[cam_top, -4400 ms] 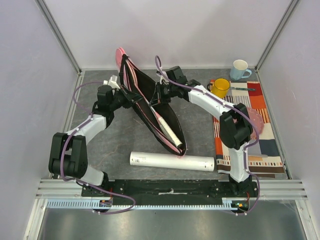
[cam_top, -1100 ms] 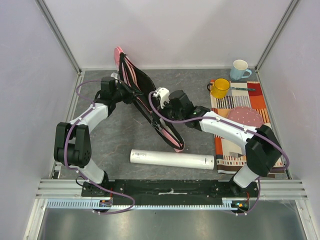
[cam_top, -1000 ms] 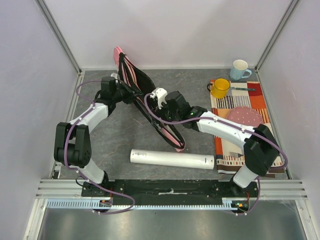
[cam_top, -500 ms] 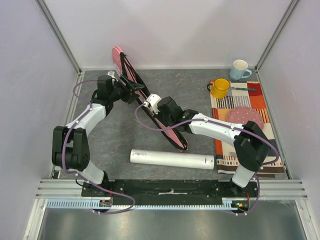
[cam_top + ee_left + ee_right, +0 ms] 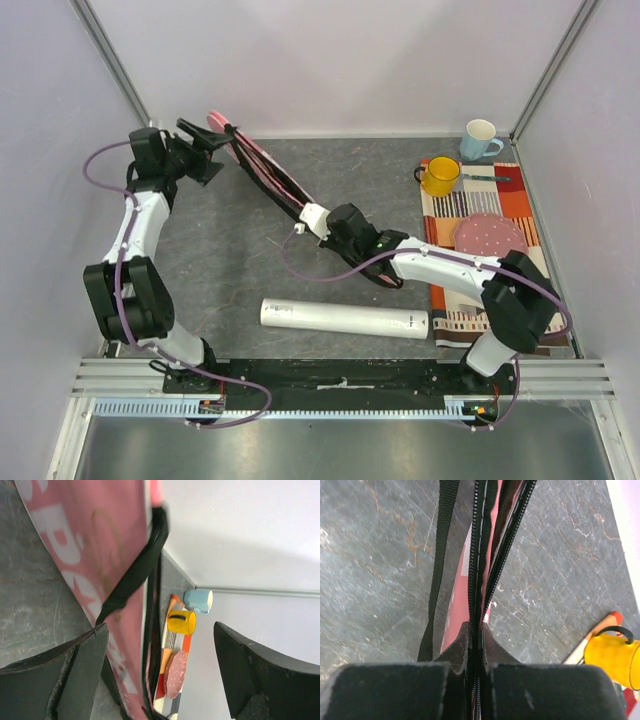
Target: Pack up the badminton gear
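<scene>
left gripper (image 5: 160, 630) has its jaws spread wide, nothing between the pads; it sits at the far-left corner of the table (image 5: 370, 555), just off the far end of the racket bag (image 5: 268, 172); in the left wrist view the bag's pink face with white lettering and a black strap (image 5: 134, 575) run past the left finger (image 5: 75, 675), can't tell if they touch; right gripper (image 5: 475, 642) is pressed together, pinching the bag's black zipper edge (image 5: 479, 550) around mid-length; zipper runs straight away from the fingers, bag mouth looks nearly flat there, pink showing beside the zip; the strap lies loose on the table to the left of it; bag runs diagonally from the far-left corner toward table centre, near end peeking out from under the right wrist; contents not visible; long white tube (image 5: 343, 320) lies flat near the front edge, roughly parallel to it, apart from the bag, not held; striped cloth (image 5: 505, 260) on the right side, yellow cup (image 5: 440, 176) on its far-left corner, pale blue cup (image 5: 480, 138) beyond it near the back wall; pink speckled disc (image 5: 483, 233) rests on the cloth, can't tell what it is
</scene>
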{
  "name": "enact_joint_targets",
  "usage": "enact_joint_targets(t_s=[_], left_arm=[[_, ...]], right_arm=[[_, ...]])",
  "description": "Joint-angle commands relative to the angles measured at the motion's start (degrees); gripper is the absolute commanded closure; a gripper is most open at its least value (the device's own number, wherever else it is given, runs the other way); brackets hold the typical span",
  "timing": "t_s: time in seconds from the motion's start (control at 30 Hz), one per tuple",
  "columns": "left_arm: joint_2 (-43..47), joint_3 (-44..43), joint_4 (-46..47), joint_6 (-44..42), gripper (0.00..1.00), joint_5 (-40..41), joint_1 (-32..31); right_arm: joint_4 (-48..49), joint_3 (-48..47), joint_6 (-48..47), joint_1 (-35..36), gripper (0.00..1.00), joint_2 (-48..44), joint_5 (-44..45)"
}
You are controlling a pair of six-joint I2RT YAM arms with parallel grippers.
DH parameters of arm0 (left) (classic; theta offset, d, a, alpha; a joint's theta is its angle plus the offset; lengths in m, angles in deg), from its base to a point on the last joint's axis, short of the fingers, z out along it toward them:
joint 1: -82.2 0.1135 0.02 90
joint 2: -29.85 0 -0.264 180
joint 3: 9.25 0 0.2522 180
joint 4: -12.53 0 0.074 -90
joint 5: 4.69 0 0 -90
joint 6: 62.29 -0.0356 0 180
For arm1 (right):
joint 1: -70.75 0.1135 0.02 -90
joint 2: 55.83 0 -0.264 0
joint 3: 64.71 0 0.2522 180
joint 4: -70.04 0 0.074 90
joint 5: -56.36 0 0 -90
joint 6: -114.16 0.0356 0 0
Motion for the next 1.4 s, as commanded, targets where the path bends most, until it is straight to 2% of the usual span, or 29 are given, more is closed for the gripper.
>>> enact_joint_targets(t_s=[0.0, 0.07, 0.23, 0.4, 0.53, 0.77, 1.07, 1.13, 1.27, 1.33, 1.37], left_arm=[[-5.68, -10.80, -6.87, 1.13, 0.09, -1.01, 1.55], [-6.91, -13.18, -10.82, 2.53, 0.09, 4.75, 1.55], [-13.32, -29.78, -33.64, 3.76, 0.11, 13.31, 1.64], [-15.00, -33.66, -37.21, 5.79, 0.10, 19.55, 1.55], [-18.86, -38.93, -44.05, 4.48, 0.11, 23.77, 1.73], [-24.40, -43.16, -43.54, 4.82, 0.17, 22.37, 0.85], [-25.81, -43.16, -42.14, 5.17, 0.58, 24.40, 0.32], [-25.55, -42.90, -42.14, 5.26, 0.62, 23.69, 0.32], [-22.75, -41.50, -42.14, 4.12, 0.79, 25.97, 0.06], [-21.43, -39.57, -41.79, 3.86, 0.83, 25.63, 0.06], [-19.85, -38.52, -41.52, 3.68, 0.88, 25.02, 0.14]], right_arm=[[4.58, 4.60, -8.11, -0.10, 1.00, -5.07, 1.63], [5.73, 6.10, -9.52, -0.10, 1.00, -6.74, 1.18], [6.27, 7.52, -10.58, -0.10, 1.00, -8.06, -0.23], [6.36, 7.25, -10.85, -0.18, 1.00, -8.06, -1.63], [6.44, 7.43, -11.11, -0.18, 1.00, -8.50, -1.81], [6.36, 7.78, -11.20, -0.18, 1.00, -8.15, -2.78], [6.27, 7.96, -11.38, -0.27, 1.00, -8.50, -2.16], [6.27, 7.70, -11.37, -0.18, 1.00, -8.41, -2.08], [6.09, 7.25, -10.24, -0.27, 1.00, -8.15, -1.72], [5.83, 6.38, -9.09, -0.45, 1.00, -8.15, -2.77], [5.22, 5.77, -8.39, -0.53, 1.00, -8.06, -3.65]])
